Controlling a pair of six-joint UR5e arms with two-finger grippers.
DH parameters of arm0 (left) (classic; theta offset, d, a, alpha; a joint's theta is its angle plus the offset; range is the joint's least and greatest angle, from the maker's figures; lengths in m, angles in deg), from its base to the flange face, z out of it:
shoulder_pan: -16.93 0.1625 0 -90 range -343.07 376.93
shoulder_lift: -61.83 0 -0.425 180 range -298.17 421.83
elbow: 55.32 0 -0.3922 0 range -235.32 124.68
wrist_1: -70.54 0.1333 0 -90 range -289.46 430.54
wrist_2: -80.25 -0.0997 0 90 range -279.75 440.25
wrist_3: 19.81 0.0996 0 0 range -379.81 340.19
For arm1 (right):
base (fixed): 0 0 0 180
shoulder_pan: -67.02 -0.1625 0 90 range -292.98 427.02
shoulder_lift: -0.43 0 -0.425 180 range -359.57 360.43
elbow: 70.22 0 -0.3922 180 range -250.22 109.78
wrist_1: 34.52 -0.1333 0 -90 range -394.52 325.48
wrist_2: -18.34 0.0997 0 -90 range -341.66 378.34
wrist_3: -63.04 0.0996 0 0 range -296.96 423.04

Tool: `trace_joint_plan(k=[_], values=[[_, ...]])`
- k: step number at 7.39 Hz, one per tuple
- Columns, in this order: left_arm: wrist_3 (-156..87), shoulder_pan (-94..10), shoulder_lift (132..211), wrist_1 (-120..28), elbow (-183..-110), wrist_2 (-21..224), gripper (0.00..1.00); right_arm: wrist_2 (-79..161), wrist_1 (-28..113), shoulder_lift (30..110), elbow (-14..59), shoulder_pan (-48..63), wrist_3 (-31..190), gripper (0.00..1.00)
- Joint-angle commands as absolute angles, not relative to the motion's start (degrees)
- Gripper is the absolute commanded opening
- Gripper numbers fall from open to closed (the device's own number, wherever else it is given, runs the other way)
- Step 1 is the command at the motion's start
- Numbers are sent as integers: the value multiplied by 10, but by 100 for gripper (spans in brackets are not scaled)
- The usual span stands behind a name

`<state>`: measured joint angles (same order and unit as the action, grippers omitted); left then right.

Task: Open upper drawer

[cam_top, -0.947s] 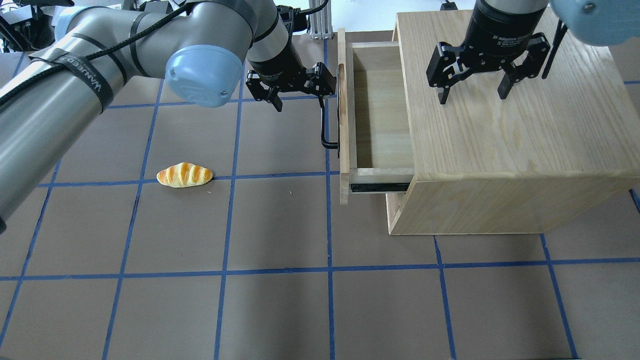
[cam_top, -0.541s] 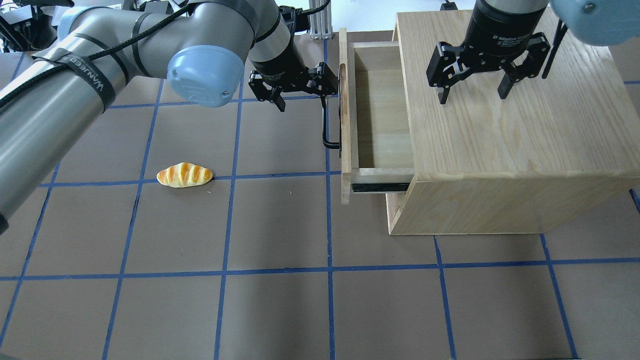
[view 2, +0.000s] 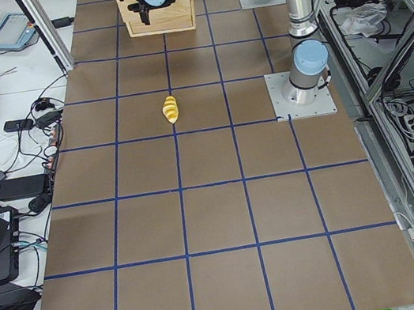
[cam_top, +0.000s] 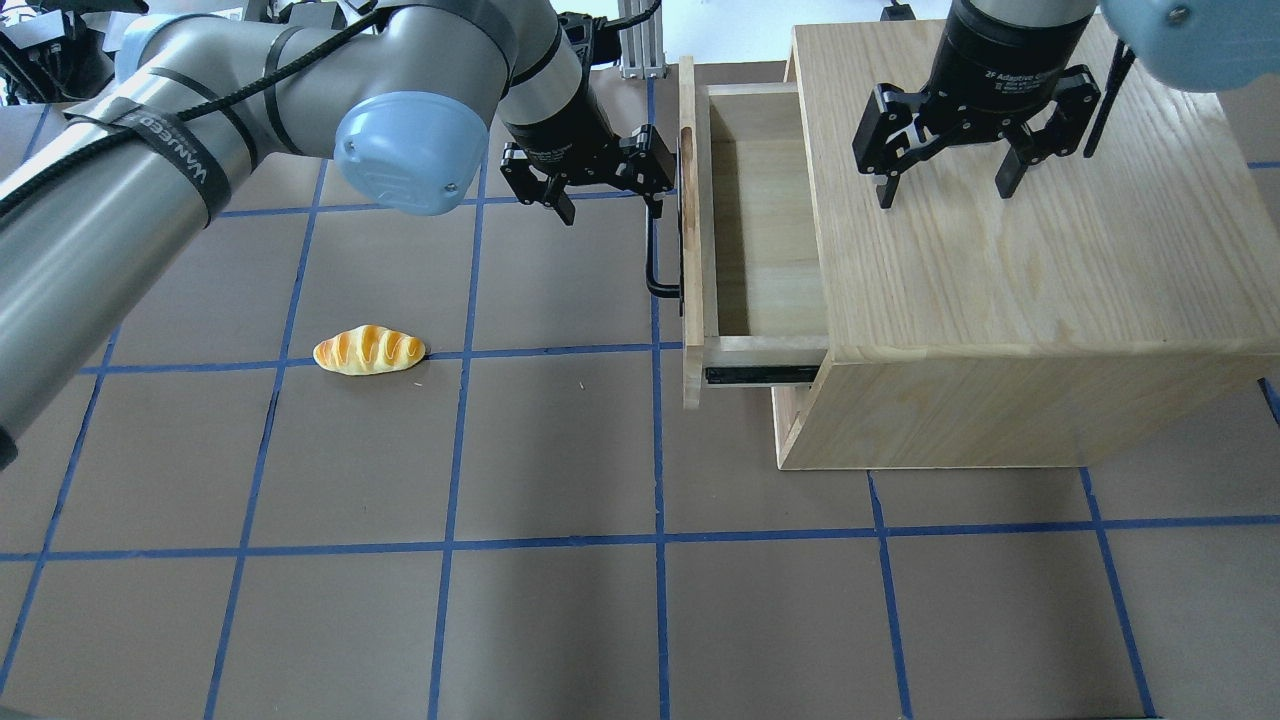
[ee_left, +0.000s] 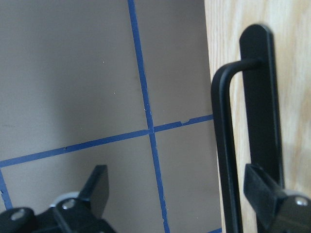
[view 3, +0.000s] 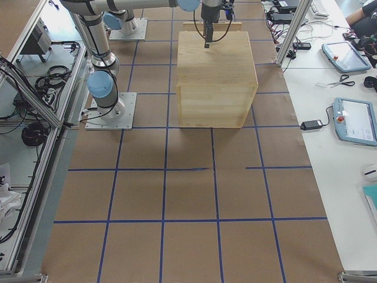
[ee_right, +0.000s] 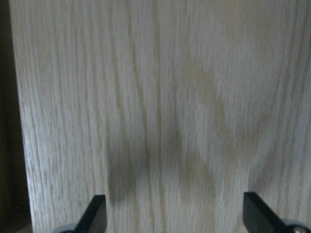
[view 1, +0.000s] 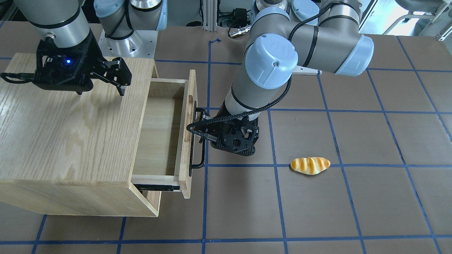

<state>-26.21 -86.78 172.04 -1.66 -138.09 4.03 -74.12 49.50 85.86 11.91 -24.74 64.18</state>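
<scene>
The upper drawer [cam_top: 765, 240] stands pulled out of the oak cabinet [cam_top: 1030, 280], its empty inside showing; it also shows in the front view [view 1: 159, 134]. Its black bar handle [cam_top: 652, 255] is on the front panel [cam_top: 689, 300]. My left gripper [cam_top: 610, 205] is open at the handle. In the left wrist view the gripper [ee_left: 180, 204] straddles the bar [ee_left: 222, 145], with one finger [ee_left: 274, 201] between the bar and the panel. My right gripper [cam_top: 945, 190] is open and empty just above the cabinet top [ee_right: 160, 97].
A toy bread roll [cam_top: 368, 350] lies on the brown table left of the drawer in the top view, right of it in the front view [view 1: 310, 165]. The table has blue tape grid lines. The cabinet [view 3: 215, 65] stands at the far end in the side views.
My left gripper has shifted slightly toward the drawer front, still open. The drawer front has moved a hair toward the cabinet. The right gripper has not moved.
</scene>
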Motion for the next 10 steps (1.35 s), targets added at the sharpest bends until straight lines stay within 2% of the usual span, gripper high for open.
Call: trace_joint_plan(k=[1,10], values=[[-256,-868,1722,-15,-1382,35,100,-741,495,859,119,-247,642,100],[-239,-863,1717,-17,-1379,-34,100,-741,495,859,119,-247,642,100]])
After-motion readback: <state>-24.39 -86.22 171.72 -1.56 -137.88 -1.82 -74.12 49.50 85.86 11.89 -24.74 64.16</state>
